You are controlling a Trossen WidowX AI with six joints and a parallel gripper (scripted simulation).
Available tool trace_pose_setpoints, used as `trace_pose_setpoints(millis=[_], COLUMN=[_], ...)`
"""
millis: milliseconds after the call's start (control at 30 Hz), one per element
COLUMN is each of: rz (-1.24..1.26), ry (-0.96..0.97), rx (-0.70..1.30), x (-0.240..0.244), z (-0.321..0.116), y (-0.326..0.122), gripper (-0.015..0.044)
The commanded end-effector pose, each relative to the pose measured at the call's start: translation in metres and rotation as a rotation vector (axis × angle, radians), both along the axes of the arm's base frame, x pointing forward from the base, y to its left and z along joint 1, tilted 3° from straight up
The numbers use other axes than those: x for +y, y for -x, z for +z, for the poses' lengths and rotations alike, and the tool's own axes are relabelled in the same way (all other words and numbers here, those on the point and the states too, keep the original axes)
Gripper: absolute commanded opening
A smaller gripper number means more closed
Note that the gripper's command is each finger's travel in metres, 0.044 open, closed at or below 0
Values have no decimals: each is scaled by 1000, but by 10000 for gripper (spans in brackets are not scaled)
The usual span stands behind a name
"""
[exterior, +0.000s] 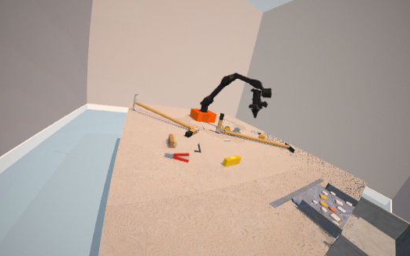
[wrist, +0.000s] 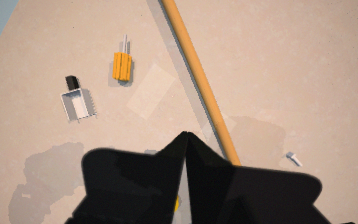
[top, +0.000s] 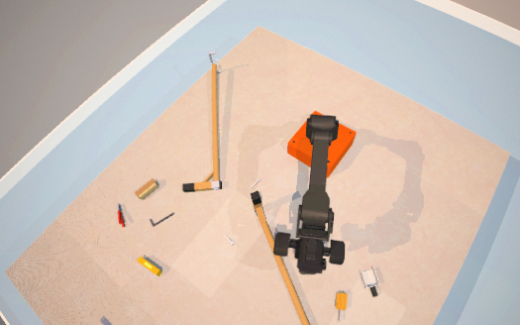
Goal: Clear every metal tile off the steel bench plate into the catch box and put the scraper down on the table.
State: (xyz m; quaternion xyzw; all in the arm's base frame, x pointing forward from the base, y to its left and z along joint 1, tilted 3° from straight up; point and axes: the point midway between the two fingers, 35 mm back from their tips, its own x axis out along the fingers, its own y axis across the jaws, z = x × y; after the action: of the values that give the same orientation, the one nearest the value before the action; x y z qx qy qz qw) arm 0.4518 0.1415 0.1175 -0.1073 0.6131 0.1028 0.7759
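My gripper [exterior: 254, 115] [wrist: 186, 136] is shut and empty, high above the table, just beside a long wooden pole [top: 288, 278] [exterior: 256, 139] [wrist: 200, 80]. This pole lies on the table, with an upright black-topped grip [top: 256, 198] [exterior: 221, 120] at one end and a black end piece [exterior: 290, 148] at the other. A second long pole [top: 215, 124] [exterior: 162, 115] has a thin metal bracket at its far end. Which pole is the scraper is unclear. The steel plate [exterior: 309, 195] holds several white, yellow and orange tiles [exterior: 335, 218] between dark side walls. The catch box [exterior: 383, 218] adjoins its far end.
A flat metal strip [exterior: 297, 193] lies at the plate's near end. Around the poles lie a yellow block [top: 150, 266] [exterior: 232, 161], red pliers [top: 121, 216] [exterior: 180, 155], a wooden block [top: 147, 189] [exterior: 172, 140], an orange-handled tool [top: 341, 300] [wrist: 123, 66] and a black-handled scoop [top: 368, 278] [wrist: 78, 104].
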Motion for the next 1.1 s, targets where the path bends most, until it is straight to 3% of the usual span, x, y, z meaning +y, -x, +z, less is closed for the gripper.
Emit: trace_pose_setpoints(millis=[0,1067], rz=[-4,-4], ry=[6,6], rx=[11,10], x=[0,-2], z=[-13,-97], y=[0,-7], gripper=[0,0])
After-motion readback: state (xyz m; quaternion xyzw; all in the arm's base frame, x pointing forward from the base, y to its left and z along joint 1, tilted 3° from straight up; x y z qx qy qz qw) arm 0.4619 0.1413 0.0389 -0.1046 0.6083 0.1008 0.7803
